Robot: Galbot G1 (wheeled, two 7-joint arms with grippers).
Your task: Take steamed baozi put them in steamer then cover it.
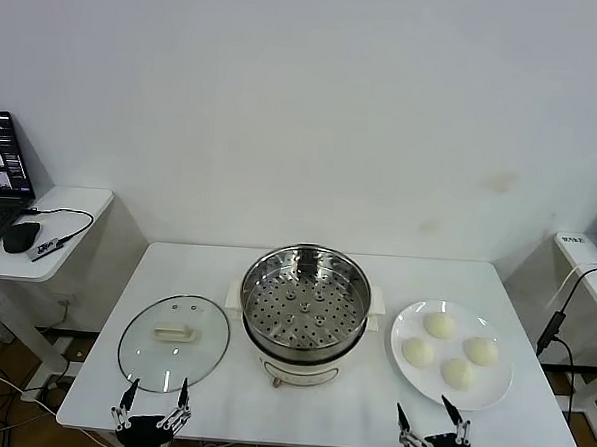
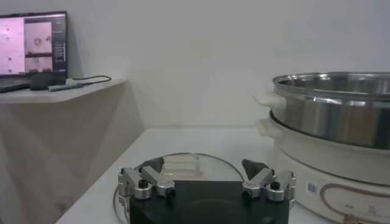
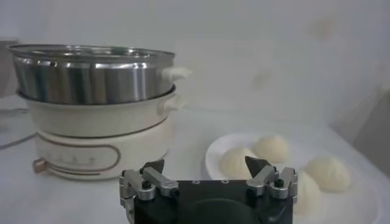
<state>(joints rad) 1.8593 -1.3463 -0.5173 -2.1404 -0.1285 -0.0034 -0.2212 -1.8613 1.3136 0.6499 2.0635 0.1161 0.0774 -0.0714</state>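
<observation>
The steamer [image 1: 304,304], a shiny steel pot with a perforated tray on a cream base, stands uncovered at the table's middle; it also shows in both wrist views [image 2: 332,115] [image 3: 91,76]. The cover [image 1: 173,342], a glass lid with a cream handle, lies flat to the steamer's left [image 2: 180,163]. Several steamed baozi [image 1: 439,325] [image 3: 272,148] sit on a white plate [image 1: 495,386] to its right. My left gripper [image 1: 156,386] [image 2: 203,164] hangs open at the front edge before the cover. Open too, my right gripper [image 1: 424,407] [image 3: 204,164] sits before the plate. Neither holds anything.
A side table at the left carries a laptop [image 1: 1,168], a mouse [image 1: 20,237] and a cable. Another small table [image 1: 582,253] with a hanging cable stands at the right. A white wall backs the table.
</observation>
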